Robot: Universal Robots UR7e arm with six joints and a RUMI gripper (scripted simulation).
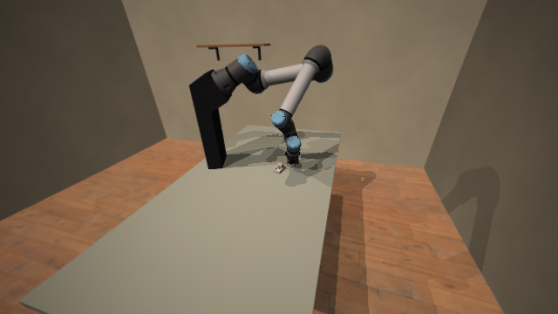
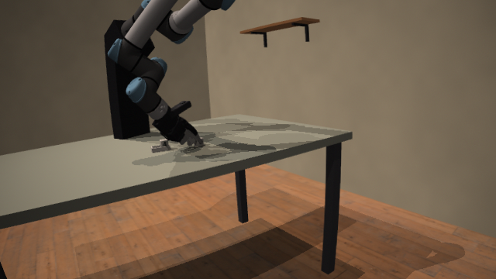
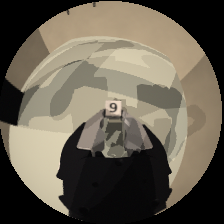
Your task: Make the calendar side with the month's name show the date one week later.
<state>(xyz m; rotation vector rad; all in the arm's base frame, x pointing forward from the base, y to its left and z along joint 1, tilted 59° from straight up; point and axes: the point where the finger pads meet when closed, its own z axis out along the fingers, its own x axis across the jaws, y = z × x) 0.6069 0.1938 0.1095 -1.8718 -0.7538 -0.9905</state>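
Gripping the digit cube (image 3: 114, 108) narrowly at the very fingertips of the hand (image 3: 114, 119), low over the tabletop (image 2: 271, 136) just beside the tray (image 2: 160, 146), risked losing it on such shallow purchase, letting the 9 twist or land askew.

Arm (image 1: 295, 92) bent low; gripper (image 3: 114, 116) clamped on cube (image 3: 114, 107).

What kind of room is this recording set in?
Probably a sparse test room: one long grey table on a wood plank floor, plain beige walls, a single bare wall shelf.
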